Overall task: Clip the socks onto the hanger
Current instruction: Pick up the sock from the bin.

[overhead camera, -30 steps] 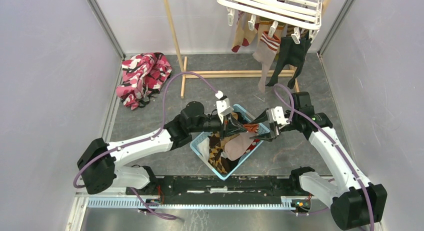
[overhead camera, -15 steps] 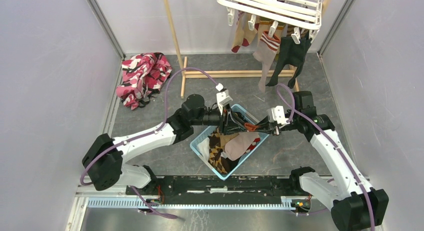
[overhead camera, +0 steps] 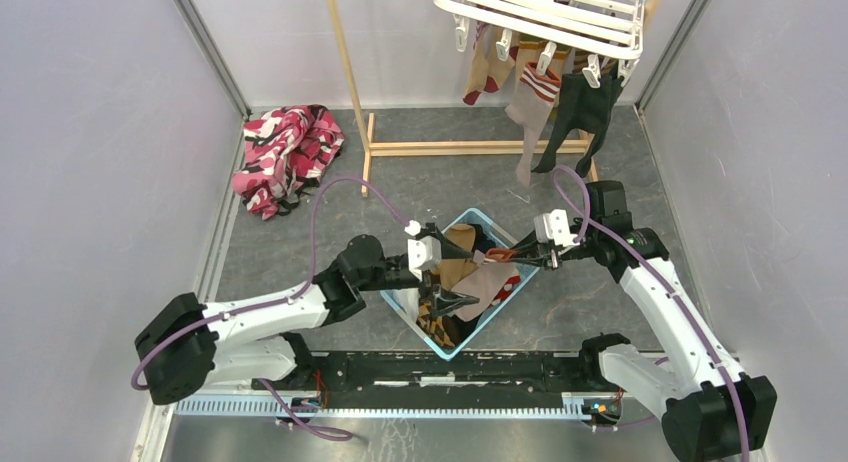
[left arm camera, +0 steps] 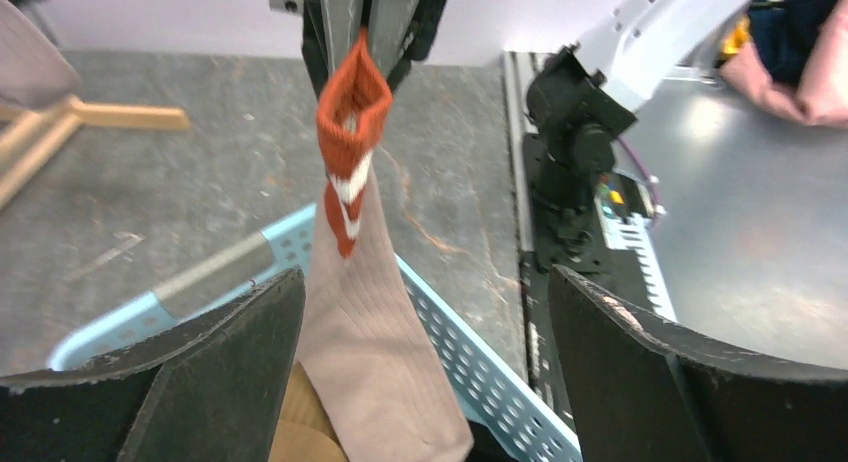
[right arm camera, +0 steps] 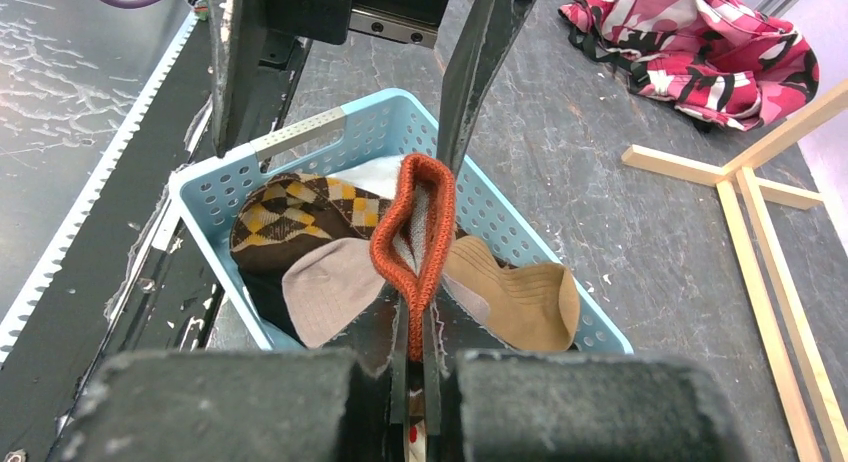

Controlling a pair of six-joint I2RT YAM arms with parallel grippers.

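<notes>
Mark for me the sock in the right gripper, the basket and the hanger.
sock (right arm camera: 412,232), right wrist view, on its orange cuff.
basket (right arm camera: 350,137), right wrist view, on the perforated far wall.
hanger (overhead camera: 545,10), top view, on the middle bars.

1. Found white barred hanger (overhead camera: 545,12) up at the back, with tan, striped-cuff grey and black hanging socks (overhead camera: 530,97) clipped beneath.
2. Found beige sock (left arm camera: 375,362) pinched by its orange cuff, foot trailing into the blue basket (right arm camera: 390,117).
3. Found argyle sock (right arm camera: 290,217) and tan sock (right arm camera: 525,292) lying inside.

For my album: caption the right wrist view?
Right tool pinches a sock by its orange cuff over the basket.
</notes>
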